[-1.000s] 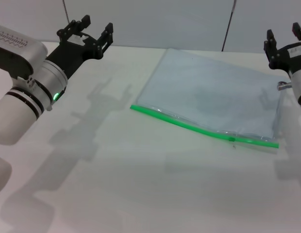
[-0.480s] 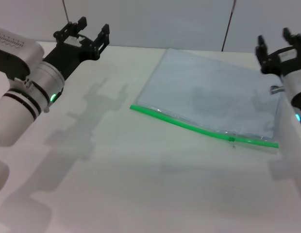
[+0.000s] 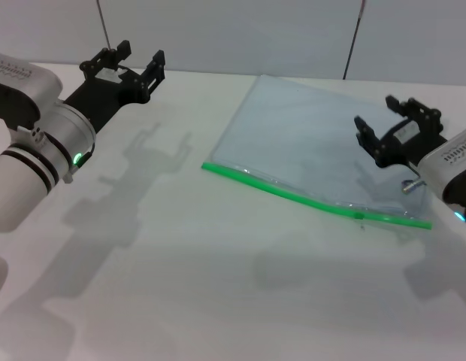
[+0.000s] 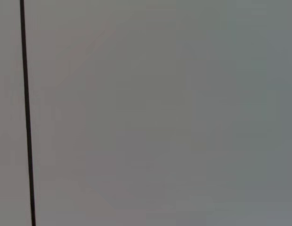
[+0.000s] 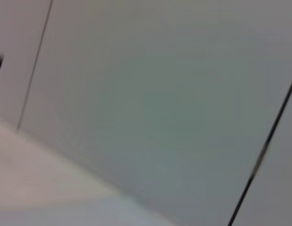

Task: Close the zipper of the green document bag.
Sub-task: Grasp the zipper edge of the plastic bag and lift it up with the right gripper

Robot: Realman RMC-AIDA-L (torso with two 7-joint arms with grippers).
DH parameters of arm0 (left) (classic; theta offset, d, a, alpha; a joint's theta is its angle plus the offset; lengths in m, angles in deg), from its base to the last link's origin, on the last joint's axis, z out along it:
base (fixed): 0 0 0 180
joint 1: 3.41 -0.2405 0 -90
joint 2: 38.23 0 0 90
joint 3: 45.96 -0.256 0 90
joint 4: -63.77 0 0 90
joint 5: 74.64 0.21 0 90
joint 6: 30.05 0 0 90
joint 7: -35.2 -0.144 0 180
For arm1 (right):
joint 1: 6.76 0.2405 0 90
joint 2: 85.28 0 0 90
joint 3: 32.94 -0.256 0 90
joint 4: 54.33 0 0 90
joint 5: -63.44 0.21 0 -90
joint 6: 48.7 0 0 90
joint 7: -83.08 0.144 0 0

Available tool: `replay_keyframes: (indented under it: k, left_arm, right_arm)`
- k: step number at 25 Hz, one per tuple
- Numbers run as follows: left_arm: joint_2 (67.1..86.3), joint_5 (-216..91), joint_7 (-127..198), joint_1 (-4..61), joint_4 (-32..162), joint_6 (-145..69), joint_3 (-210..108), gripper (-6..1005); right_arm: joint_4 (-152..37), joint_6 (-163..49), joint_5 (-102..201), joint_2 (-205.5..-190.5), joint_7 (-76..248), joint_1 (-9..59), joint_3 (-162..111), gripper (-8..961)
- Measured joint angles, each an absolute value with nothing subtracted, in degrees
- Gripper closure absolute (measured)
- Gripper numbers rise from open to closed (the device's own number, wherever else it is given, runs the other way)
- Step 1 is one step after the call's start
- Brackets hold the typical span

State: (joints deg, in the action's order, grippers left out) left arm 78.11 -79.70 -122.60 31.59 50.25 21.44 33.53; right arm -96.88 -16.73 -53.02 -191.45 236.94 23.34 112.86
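Note:
The green document bag (image 3: 316,147) lies flat on the white table, a translucent pale blue pouch right of centre in the head view. Its zipper (image 3: 293,197) runs as a bright green strip along the near long edge, with a small slider tab (image 3: 359,216) near the right end. My right gripper (image 3: 397,125) hovers open above the bag's right part, fingers spread. My left gripper (image 3: 131,62) is open at the far left of the table, well away from the bag. The right wrist view shows a strip of the bag at the bottom; neither wrist view shows fingers.
The white table (image 3: 218,286) stretches wide in front of the bag. A grey wall (image 3: 233,30) with dark vertical seams stands behind the table. Both wrist views show the wall, and the right one also a strip of table.
My right gripper has swung left and down from the table's right edge to above the bag's right part. The left gripper drifted slightly down and left. The bag has not moved.

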Motion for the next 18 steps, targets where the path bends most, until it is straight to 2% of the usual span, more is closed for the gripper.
replay_keyframes:
  k: [3, 7, 10, 12, 14, 18]
  left_arm:
    - [78.02, -79.6, -122.4, 31.6, 50.3, 20.8, 33.1, 371]
    - [77.89, -79.6, -122.0, 31.5, 50.3, 20.4, 32.9, 371]
    - [77.78, -79.6, -121.9, 31.2, 50.3, 20.3, 32.9, 371]
    - [77.77, -79.6, -121.9, 31.1, 50.3, 20.0, 32.9, 371]
    - [77.77, -79.6, -121.9, 31.1, 50.3, 19.7, 32.9, 370]
    - [77.77, -79.6, -121.7, 31.1, 50.3, 19.5, 32.9, 370]
  right_arm:
    - [-101.8, -21.3, -53.8, -187.91, 236.6, 21.5, 112.6, 379]
    - [-112.4, -24.2, -58.1, -181.86, 236.5, 16.2, 112.0, 379]
    - [-118.2, -30.1, -60.8, -179.37, 235.7, 14.4, 110.6, 379]
    - [-120.8, -35.2, -62.0, -178.89, 233.2, 13.2, 109.4, 379]
    - [-122.8, -39.2, -62.5, -179.09, 229.5, 11.6, 107.6, 379]
    - [-125.9, -45.2, -62.6, -180.8, 220.9, 8.3, 102.6, 379]
